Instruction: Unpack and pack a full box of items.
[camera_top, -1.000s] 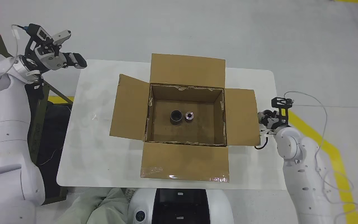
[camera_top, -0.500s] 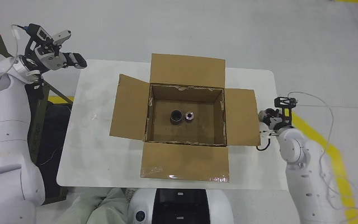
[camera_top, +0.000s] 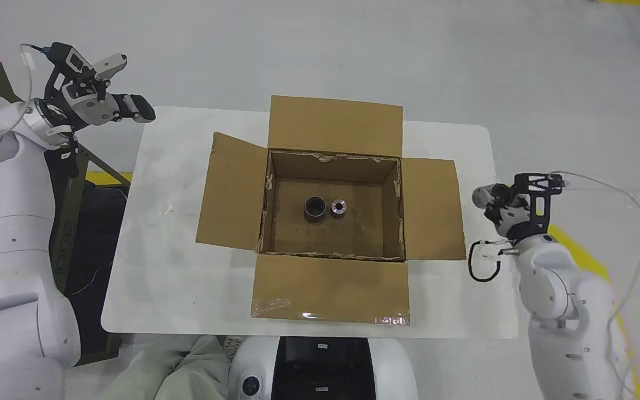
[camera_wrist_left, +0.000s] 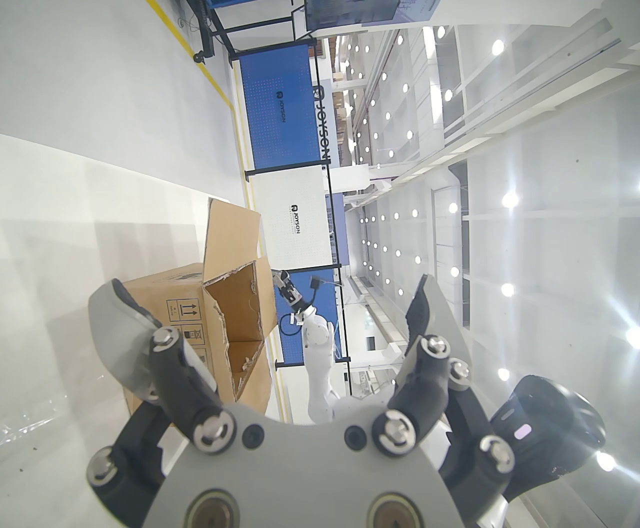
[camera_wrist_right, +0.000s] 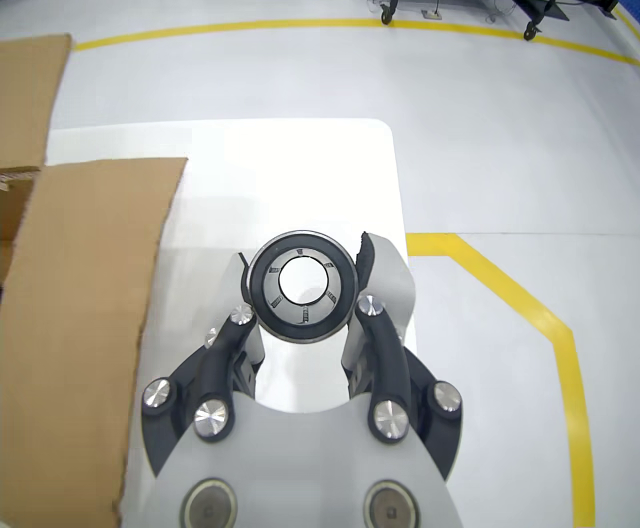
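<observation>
Pale grey floor with yellow line markings, blue partition panels, rows of round ceiling lights.

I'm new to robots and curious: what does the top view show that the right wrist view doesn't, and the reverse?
Top view: a dark part and a silver part inside the box, plus the open left gripper. Right wrist view: a black ring with a centre hole, clamped. Both: the right gripper holding it, a box flap, the white table.

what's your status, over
Right gripper shut on black metal ring, over white table beside open brown cardboard box. Left gripper open, empty, off the table's far corner. Dark cylinder and small silver part in the box.
</observation>
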